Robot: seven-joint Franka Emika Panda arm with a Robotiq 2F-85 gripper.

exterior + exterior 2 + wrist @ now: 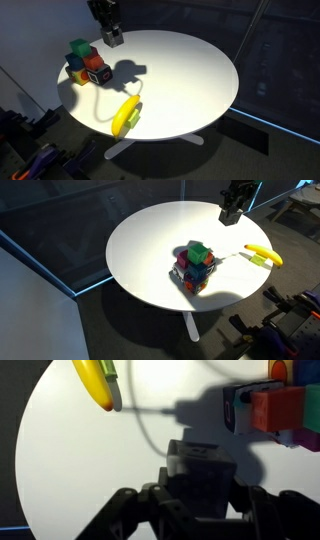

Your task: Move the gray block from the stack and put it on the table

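Observation:
My gripper (108,27) is shut on the gray block (114,39) and holds it in the air above the far edge of the round white table (190,70). In the wrist view the gray block (204,468) sits between the dark fingers (200,500). The stack (86,63) of colored cubes, with a green one on top, stands on the table beside and below the gripper. It also shows in an exterior view (195,266) and at the top right of the wrist view (280,405). The gripper (236,200) holds the block (230,217) well apart from the stack.
A yellow banana (126,116) with a green block beside it lies near the table edge, also in an exterior view (263,254) and the wrist view (95,382). A thin shadow runs from it toward the stack. Dark equipment stands on the floor (285,325).

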